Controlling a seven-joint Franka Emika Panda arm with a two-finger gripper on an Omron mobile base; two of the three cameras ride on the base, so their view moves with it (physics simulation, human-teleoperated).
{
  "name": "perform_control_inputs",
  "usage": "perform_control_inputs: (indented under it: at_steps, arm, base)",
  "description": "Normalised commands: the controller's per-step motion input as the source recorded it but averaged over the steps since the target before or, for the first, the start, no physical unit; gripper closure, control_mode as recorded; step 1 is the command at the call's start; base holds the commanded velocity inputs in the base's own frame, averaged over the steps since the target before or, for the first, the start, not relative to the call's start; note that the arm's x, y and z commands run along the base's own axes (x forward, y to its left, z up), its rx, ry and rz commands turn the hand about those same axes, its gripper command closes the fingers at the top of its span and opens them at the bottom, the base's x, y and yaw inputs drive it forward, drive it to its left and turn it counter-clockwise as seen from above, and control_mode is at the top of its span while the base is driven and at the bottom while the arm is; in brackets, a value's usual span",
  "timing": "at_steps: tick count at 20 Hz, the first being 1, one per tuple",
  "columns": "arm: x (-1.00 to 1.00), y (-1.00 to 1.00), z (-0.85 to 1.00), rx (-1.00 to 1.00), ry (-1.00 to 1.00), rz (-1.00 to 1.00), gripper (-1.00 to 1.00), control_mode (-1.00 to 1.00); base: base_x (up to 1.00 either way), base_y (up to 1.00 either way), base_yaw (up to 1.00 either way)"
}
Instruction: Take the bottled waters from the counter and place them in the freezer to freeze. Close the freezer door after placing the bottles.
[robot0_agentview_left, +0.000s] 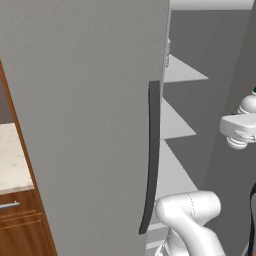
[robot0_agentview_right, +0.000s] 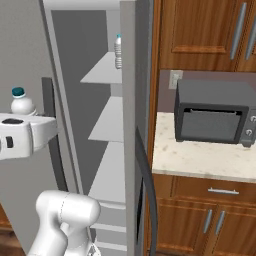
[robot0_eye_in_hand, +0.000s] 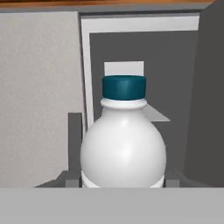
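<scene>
Simulated kitchen, seen from behind a white robot arm facing an open grey freezer (robot0_agentview_right: 100, 40). Gripper (robot0_eye_in_hand: 122, 183) closed snugly on a small white water bottle (robot0_eye_in_hand: 123, 148) with a teal cap (robot0_eye_in_hand: 124, 87), held upright in front of the open compartment. In the right base view, same bottle (robot0_agentview_right: 21, 103) poking up above the white hand, just beside the dark bar handle (robot0_agentview_right: 50, 130) of the closed neighbouring door (robot0_agentview_left: 85, 125). Second bottle (robot0_agentview_right: 118, 52) already standing on an upper white shelf (robot0_agentview_right: 102, 70) inside (partly hidden behind the open door's edge). Beige counter (robot0_agentview_right: 200, 157) with a grey toaster oven (robot0_agentview_right: 215, 112) off to the right.

Best approach for this step, as a judgement: carry the bottle straight in between door edge and centre divider, keeping it upright and clear of the handle; lower until the base sits flat on a shelf, well back from the front lip; release only then. Retreat along the same line before reaching for the door.
</scene>
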Motion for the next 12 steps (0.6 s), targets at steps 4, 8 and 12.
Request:
perform_control_inputs:
  at_steps: [4, 8, 12]
  arm:
    - [0.71, -0.38, 0.25, 0.00, 0.00, 0.01, 1.00, -1.00]
    - [0.77, -0.20, 0.17, 0.00, 0.00, 0.01, 1.00, -1.00]
    - [0.56, 0.00, 0.01, -0.02, 0.00, 0.01, 1.00, -1.00]
  base:
    - [0.00, 0.00, 0.00]
    - [0.00, 0.00, 0.00]
    - [0.00, 0.00, 0.00]
